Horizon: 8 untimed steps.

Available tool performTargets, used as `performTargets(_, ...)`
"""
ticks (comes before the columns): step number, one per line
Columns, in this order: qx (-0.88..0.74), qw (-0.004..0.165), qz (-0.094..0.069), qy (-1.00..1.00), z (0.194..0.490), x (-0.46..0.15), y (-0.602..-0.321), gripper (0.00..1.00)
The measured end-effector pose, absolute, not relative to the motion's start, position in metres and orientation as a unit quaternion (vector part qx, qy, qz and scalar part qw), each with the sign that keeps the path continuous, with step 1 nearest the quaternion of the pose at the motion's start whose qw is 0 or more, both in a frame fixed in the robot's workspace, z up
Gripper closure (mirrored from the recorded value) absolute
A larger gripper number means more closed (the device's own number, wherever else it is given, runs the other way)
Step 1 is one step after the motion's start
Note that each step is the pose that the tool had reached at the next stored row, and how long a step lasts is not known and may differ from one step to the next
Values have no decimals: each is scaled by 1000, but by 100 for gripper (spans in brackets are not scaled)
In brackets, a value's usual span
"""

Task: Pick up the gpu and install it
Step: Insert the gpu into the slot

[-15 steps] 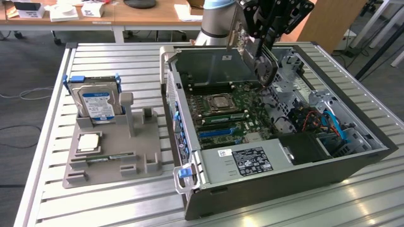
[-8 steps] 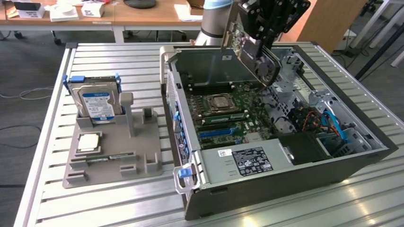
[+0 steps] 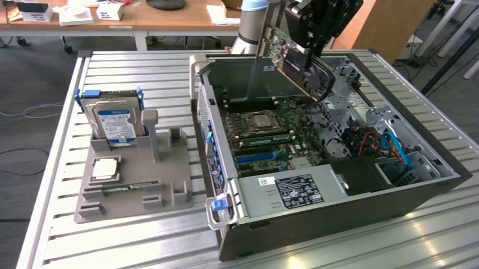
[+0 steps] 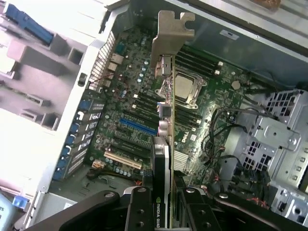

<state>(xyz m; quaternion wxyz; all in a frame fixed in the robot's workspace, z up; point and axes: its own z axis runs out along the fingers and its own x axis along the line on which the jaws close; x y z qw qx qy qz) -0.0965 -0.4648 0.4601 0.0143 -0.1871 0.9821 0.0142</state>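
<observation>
Now the jaws are clenched on the gpu (image 3: 308,75), gripping it by its upper edge from both faces. The card hangs in the air over the open computer case (image 3: 224,120), clear of the motherboard (image 3: 281,137) below it and not seated in any slot. In the exterior view it is tilted, its lower corner dipping toward the far part of the case interior, above and just beyond the processor socket (image 3: 259,119). The arm (image 3: 250,25) comes down from the far side of the tabletop (image 3: 112,246).

From the wrist view the gpu (image 4: 166,144) is seen edge-on, a thin line running away from the camera, with its metal end bracket (image 4: 173,33) at the far end. Under it lie the processor socket (image 4: 184,89) and, off to one side, the long blue expansion slot (image 4: 137,126).

The case lies on its side with the side panel off; a power supply (image 3: 292,193) with a black label sits at its near end. On the exterior view's left, well apart from the card, a grey holder tray (image 3: 176,196) rests on the tabletop. A silver hard drive (image 3: 114,120) with a blue label stands upright in it, and a square processor chip (image 3: 105,168) and a narrow green memory strip (image 3: 131,186) lie flat in its nearer compartments.
</observation>
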Motion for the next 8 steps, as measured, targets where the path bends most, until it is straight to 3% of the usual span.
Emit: performTargets(8,-266,13,15,964,459,-97,-465,73)
